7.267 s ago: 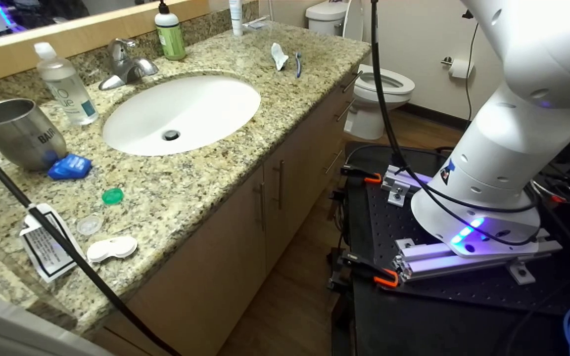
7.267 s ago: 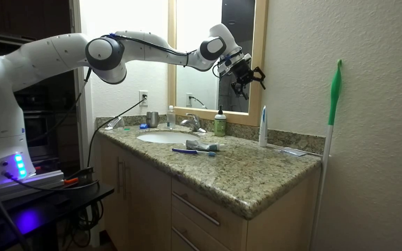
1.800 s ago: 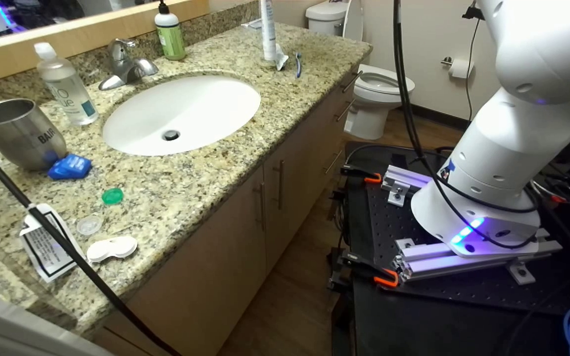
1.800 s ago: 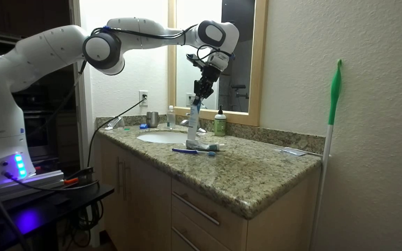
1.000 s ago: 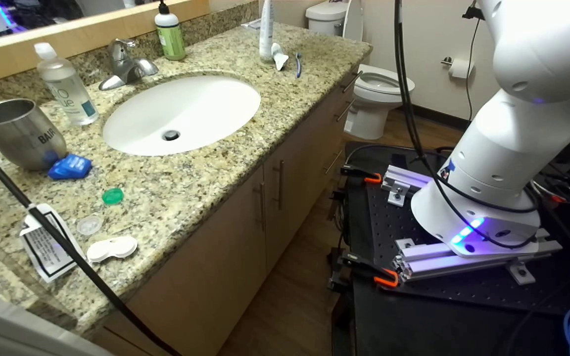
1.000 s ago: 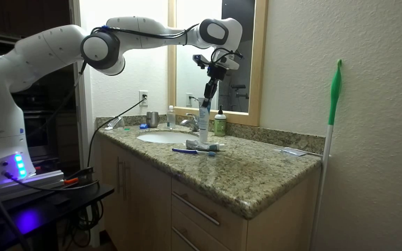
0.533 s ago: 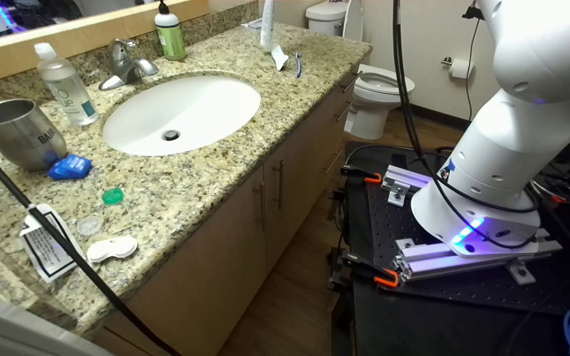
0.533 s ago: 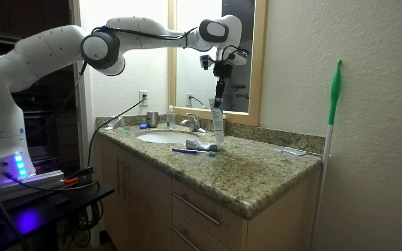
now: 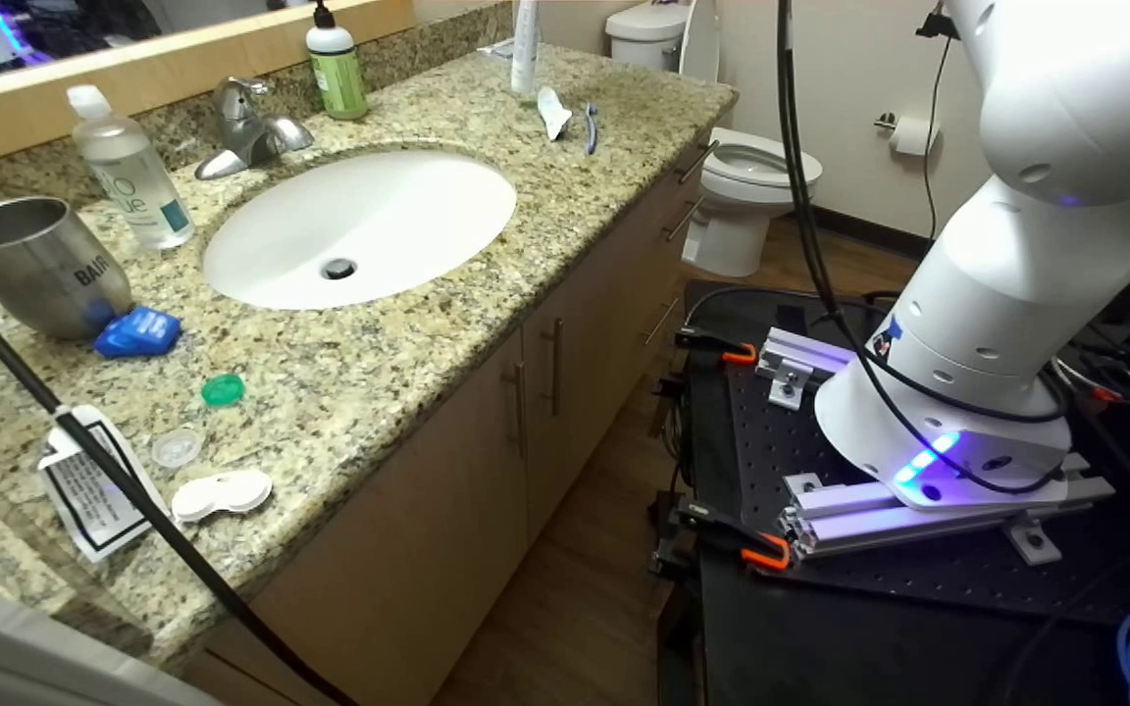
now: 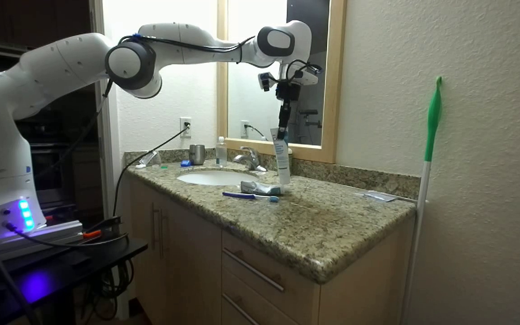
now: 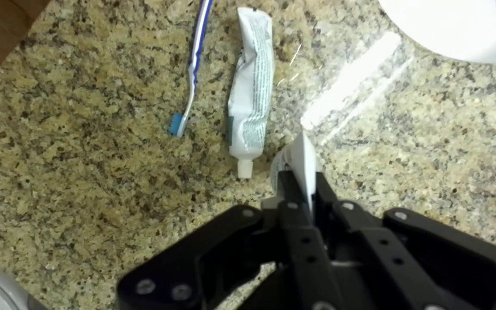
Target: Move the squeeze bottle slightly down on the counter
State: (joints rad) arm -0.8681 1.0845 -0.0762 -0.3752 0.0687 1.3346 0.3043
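The metal cup [image 9: 47, 273] says "BAIR"; words on the squeeze bottle [image 10: 281, 162] are too small. The gripper [image 11: 306, 185] pinches the bottle's top. Earlier it stood free, near the wall [image 10: 386, 113]. Now it leans near a toothpaste tube [image 11: 252, 92] and toothbrush [image 11: 195, 60]; I can't tell if it touches the counter [image 10: 323, 225].

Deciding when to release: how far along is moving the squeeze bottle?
Done: the squeeze bottle has left its earlier spot near the flat packet. In hand: the gripper pinches its upper end. Left: probably settling it on the counter and releasing; base contact is unclear.
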